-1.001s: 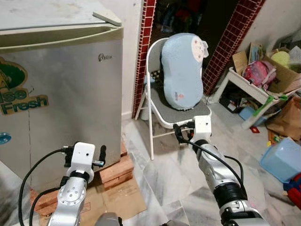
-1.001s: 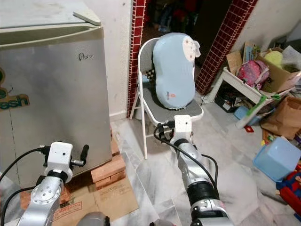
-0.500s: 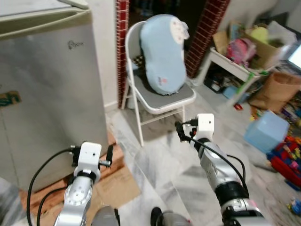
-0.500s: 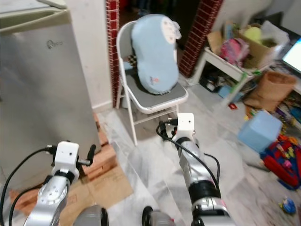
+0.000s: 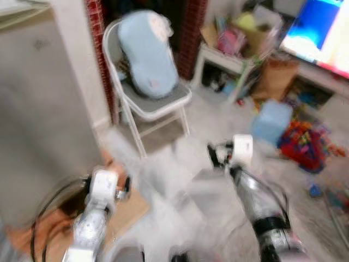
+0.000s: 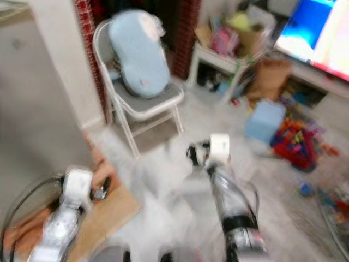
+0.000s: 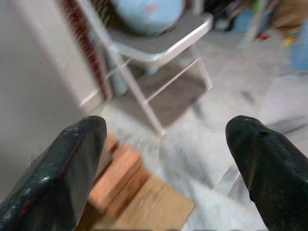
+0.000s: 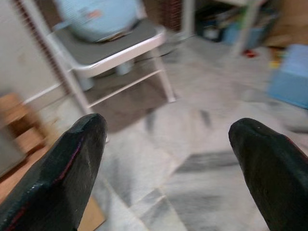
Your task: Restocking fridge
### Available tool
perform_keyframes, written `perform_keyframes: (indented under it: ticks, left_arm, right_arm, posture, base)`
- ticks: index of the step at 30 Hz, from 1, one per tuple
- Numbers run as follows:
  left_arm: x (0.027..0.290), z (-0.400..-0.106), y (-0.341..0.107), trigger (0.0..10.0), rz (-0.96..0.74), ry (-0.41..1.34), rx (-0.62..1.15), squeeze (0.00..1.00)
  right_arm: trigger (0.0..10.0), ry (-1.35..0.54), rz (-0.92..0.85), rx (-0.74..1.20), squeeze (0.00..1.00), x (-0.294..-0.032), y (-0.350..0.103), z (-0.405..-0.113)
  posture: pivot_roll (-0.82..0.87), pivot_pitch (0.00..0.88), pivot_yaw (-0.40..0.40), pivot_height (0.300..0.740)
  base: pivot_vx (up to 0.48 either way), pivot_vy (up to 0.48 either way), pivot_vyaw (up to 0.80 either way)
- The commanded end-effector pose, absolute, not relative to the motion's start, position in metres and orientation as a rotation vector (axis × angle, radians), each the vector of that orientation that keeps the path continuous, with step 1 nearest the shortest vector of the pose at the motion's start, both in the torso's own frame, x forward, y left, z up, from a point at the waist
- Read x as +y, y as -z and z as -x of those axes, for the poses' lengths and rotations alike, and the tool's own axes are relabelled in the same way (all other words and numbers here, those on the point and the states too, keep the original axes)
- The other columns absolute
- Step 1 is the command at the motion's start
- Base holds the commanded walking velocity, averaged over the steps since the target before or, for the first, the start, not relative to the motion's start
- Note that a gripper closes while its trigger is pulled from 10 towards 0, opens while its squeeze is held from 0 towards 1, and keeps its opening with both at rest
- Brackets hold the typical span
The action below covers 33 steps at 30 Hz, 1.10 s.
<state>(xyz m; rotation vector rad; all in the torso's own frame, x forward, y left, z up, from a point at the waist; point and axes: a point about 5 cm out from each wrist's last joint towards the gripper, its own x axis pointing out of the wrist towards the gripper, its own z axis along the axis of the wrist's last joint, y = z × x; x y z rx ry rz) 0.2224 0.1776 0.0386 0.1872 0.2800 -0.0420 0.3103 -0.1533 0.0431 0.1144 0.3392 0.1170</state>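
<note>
The left gripper (image 7: 163, 159) hangs over the marble floor (image 7: 202, 159) with its two black fingers (image 7: 62, 173) spread wide and nothing between them. Below and just beside it lie a flat sheet of cardboard (image 7: 149, 209) and a stack of red bricks (image 7: 118, 171); the fridge (image 5: 38, 103), blurred, stands on its outer side as a tall grey wall, door closed. The right gripper (image 8: 166, 163) is held further forward over the floor, its fingers (image 8: 269, 168) also spread apart and empty. Ahead of both grippers stands a white folding chair (image 8: 120, 48) with a grey seat, and a pale blue cushion (image 5: 146, 54) leans upright against its back. Behind the chair runs a red tiled door frame (image 5: 191, 33). Beyond the right gripper, toward its outer side, a light blue box (image 5: 271, 121) sits on the floor, with a heap of colourful toys (image 5: 302, 144) just past it, a brown paper bag (image 5: 275, 76) and cluttered low shelves (image 5: 234, 49) behind, and a bright screen (image 5: 322, 30) at the far edge. The head views are smeared with motion blur.
</note>
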Motion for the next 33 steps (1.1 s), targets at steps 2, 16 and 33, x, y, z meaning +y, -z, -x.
perform_keyframes:
  ticks: [2,16,33]
  left_arm:
    - [0.173,-0.222,-0.039,10.0,-0.125,0.066,0.281,0.0]
    - [0.176,-0.228,-0.045,10.0,-0.133,0.076,0.262,0.0]
    - [0.177,-0.253,-0.066,10.0,-0.141,0.194,0.212,0.0]
  right_arm:
    - [10.0,-0.105,-0.11,0.328,0.0,-0.157,-0.047,-0.314]
    - [10.0,-0.075,-0.114,0.307,0.0,-0.161,-0.051,-0.316]
    - [10.0,0.045,-0.093,0.221,0.0,-0.177,-0.064,-0.291]
  posture:
    - [0.11,0.011,-0.09,0.74]
    - [0.12,0.012,-0.08,0.74]
    - [0.02,0.091,-0.007,0.74]
  base:
    - [0.0,0.0,-0.8]
    - [0.0,0.207,-0.8]
    - [0.0,0.0,-0.8]
